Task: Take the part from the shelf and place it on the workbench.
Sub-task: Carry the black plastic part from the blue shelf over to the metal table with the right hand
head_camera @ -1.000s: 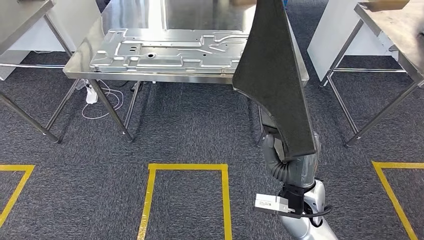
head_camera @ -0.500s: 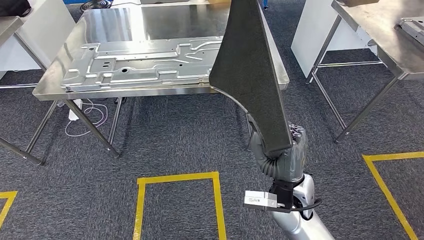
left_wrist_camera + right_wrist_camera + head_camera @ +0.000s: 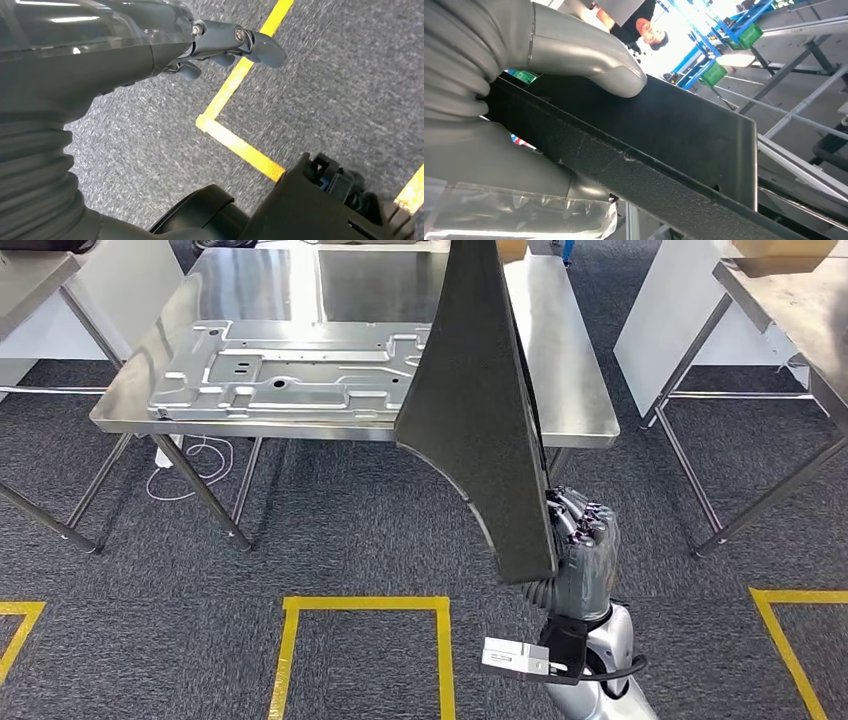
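Upright, dark part in the right hand's grip, long axis vertical, narrow end down.

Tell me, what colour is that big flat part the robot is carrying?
The part in the right hand is dark charcoal-black, finely textured; clearest in the head view.

No text or label can be read anywhere (white tag too blurred).
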Controlling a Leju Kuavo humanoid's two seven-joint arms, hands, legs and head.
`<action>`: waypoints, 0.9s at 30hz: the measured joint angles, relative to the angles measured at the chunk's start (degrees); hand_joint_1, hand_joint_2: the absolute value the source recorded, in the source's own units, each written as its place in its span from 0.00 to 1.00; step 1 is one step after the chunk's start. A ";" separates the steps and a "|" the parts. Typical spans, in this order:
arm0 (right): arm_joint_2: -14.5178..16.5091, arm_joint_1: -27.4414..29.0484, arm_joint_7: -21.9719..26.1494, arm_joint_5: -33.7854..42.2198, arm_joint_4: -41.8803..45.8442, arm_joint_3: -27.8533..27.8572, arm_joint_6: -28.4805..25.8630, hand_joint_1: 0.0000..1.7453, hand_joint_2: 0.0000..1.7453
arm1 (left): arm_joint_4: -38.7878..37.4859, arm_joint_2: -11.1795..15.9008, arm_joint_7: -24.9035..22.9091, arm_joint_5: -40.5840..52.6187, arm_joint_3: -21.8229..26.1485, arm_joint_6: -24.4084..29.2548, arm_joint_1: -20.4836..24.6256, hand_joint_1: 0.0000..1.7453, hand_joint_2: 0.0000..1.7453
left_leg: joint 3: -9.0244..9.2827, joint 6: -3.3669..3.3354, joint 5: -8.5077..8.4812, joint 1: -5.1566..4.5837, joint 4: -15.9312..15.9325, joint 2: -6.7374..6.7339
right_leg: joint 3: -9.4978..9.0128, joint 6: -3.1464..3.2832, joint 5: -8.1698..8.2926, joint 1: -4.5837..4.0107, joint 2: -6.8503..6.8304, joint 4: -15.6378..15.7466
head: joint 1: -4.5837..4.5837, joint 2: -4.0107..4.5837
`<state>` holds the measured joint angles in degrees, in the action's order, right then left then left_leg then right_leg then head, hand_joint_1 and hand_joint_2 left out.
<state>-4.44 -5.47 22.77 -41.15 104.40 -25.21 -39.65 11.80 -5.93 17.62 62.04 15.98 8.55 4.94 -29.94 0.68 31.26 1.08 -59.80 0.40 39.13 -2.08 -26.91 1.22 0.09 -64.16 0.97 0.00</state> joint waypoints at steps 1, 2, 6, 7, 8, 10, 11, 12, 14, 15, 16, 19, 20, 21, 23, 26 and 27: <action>0.08 0.19 0.00 -0.10 0.00 0.03 0.00 0.96 1.00 | -0.01 0.14 0.03 -0.02 0.01 -0.01 -0.06 0.00 1.00 | 0.33 0.44 0.47 0.00 0.01 0.01 | -0.56 0.03 1.18 -0.04 -0.12 2.04 | 0.17 0.00; 0.14 0.43 -0.02 -0.17 0.01 0.11 0.00 0.96 1.00 | -0.02 0.28 0.05 -0.04 0.01 -0.01 -0.13 0.00 1.00 | 0.61 0.86 0.82 -0.08 0.05 -0.01 | -0.77 0.26 1.38 -0.12 -0.20 2.90 | 0.18 0.00; 0.48 0.88 -0.47 -0.39 0.01 0.43 0.00 0.96 1.00 | -0.02 0.62 0.08 -0.10 0.02 -0.02 -0.13 0.00 1.00 | 0.27 1.72 0.99 -0.16 -2.48 -0.26 | -2.26 1.91 0.61 -0.07 -0.01 3.08 | -0.80 0.00; 0.57 0.88 -0.51 -0.45 -0.02 0.46 0.00 0.96 1.00 | -0.01 0.66 0.14 -0.15 0.03 -0.03 -0.01 0.00 1.00 | -1.25 1.81 1.51 -0.18 -5.46 -0.30 | -2.77 2.27 0.30 -0.01 0.00 3.19 | -1.21 0.00; 0.67 0.87 -0.54 -0.51 -0.11 0.48 0.00 0.96 1.00 | 0.01 0.66 0.22 -0.22 0.04 -0.05 0.18 0.00 1.00 | -3.30 1.88 2.63 -0.23 -9.16 -0.32 | -3.21 2.59 -0.08 -0.03 -0.04 3.26 | -1.66 0.00; 0.84 0.87 -0.57 -0.57 -0.46 0.49 0.00 0.96 1.00 | 0.04 0.67 0.34 -0.32 0.09 -0.08 0.68 0.00 1.00 | -7.11 1.89 5.55 -0.42 -15.36 -0.34 | -4.07 2.93 -0.87 -0.16 -0.07 3.27 | -2.31 0.00; 0.91 0.85 -0.61 -0.60 -0.68 0.49 0.01 0.96 1.00 | 0.04 0.67 0.35 -0.33 0.11 -0.11 0.86 0.00 1.00 | -8.03 1.83 5.98 -0.50 -16.36 -0.35 | -4.60 2.99 -1.29 -0.24 -0.01 3.27 | -2.50 0.00; 0.95 0.81 -0.65 -0.63 -0.90 0.50 0.01 0.96 1.00 | 0.03 0.67 0.33 -0.32 0.12 -0.15 0.95 0.00 1.00 | -8.10 1.70 5.09 -0.58 -15.42 -0.36 | -5.24 2.97 -1.73 -0.33 0.08 3.27 | -2.67 0.00; 1.02 0.58 -0.73 -0.67 -1.26 0.52 0.02 0.96 1.00 | 0.02 0.67 0.28 -0.26 0.13 -0.33 0.79 0.00 1.00 | -6.48 1.22 0.00 -0.81 -8.83 -0.40 | -6.39 2.77 -2.61 -0.36 0.26 3.33 | -2.96 0.00; 1.04 0.40 -0.75 -0.69 -1.45 0.55 0.02 0.96 1.00 | -0.01 0.67 0.27 -0.24 0.13 -0.42 0.65 0.00 1.00 | -5.78 0.90 -1.74 -1.01 -5.60 -0.46 | -6.81 2.60 -2.92 -0.37 0.31 3.35 | -3.08 0.00; 1.05 0.23 -0.78 -0.70 -1.62 0.59 0.02 0.96 1.00 | -0.02 0.67 0.30 -0.24 0.13 -0.52 0.55 0.00 1.00 | -5.35 0.60 -2.64 -1.30 -3.15 -0.54 | -6.96 2.38 -3.17 -0.38 0.31 3.39 | -3.21 0.00; 1.11 -0.16 -0.90 -0.72 -1.97 0.74 0.01 0.96 1.00 | 0.01 0.59 0.54 -0.27 0.17 -0.68 0.54 0.00 1.00 | -4.90 -0.26 -2.92 -1.62 -0.96 -0.72 | -7.46 1.43 -3.40 -0.51 0.27 3.26 | -3.44 0.00; 1.12 -0.36 -0.94 -0.73 -2.02 0.77 0.01 0.96 1.00 | 0.02 0.51 0.60 -0.26 0.18 -0.71 0.53 0.00 1.00 | -4.39 -0.52 -3.28 -1.43 -0.57 -0.71 | -7.66 1.17 -3.51 -0.53 0.25 2.94 | -3.40 0.00; 1.12 -0.69 -0.98 -0.74 -2.07 0.81 0.01 0.96 1.00 | 0.02 0.43 0.63 -0.24 0.19 -0.75 0.52 0.00 1.00 | -3.75 -0.79 -3.19 -1.22 -0.24 -0.70 | -7.43 0.95 -3.80 -0.57 0.26 1.97 | -3.29 0.00; 1.05 -1.43 -1.18 -0.71 -2.22 1.02 0.00 0.96 1.00 | 0.02 0.20 0.67 -0.21 0.19 -0.81 0.51 0.00 1.00 | -2.84 -1.21 -2.96 -0.91 0.23 -0.71 | -4.91 0.64 -5.57 -0.51 0.25 -2.39 | -2.78 0.00; 0.59 -1.86 -1.70 -0.35 -2.63 1.91 0.00 0.96 1.00 | 0.02 -0.21 0.54 -0.26 0.19 -0.68 0.47 0.00 1.00 | -2.19 -1.49 -2.15 -0.81 0.29 -0.58 | 1.57 0.27 -7.82 -0.39 0.24 -10.50 | -1.94 0.00; 0.31 -1.83 -1.78 0.05 -2.73 2.45 0.00 0.96 1.00 | 0.02 -0.38 0.46 -0.37 0.19 -0.48 0.45 0.00 1.00 | -1.73 -1.44 -1.73 -0.76 0.29 -0.48 | 2.53 0.19 -6.89 -0.38 0.24 -10.46 | -1.65 0.00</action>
<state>-4.13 -7.30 20.99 -41.10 101.67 -22.76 -39.65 11.82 -6.31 18.08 61.67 16.17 8.07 5.39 -31.66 -0.75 29.53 0.32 -59.51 -0.08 41.66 -1.89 -33.80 0.85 0.33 -74.63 -0.68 0.00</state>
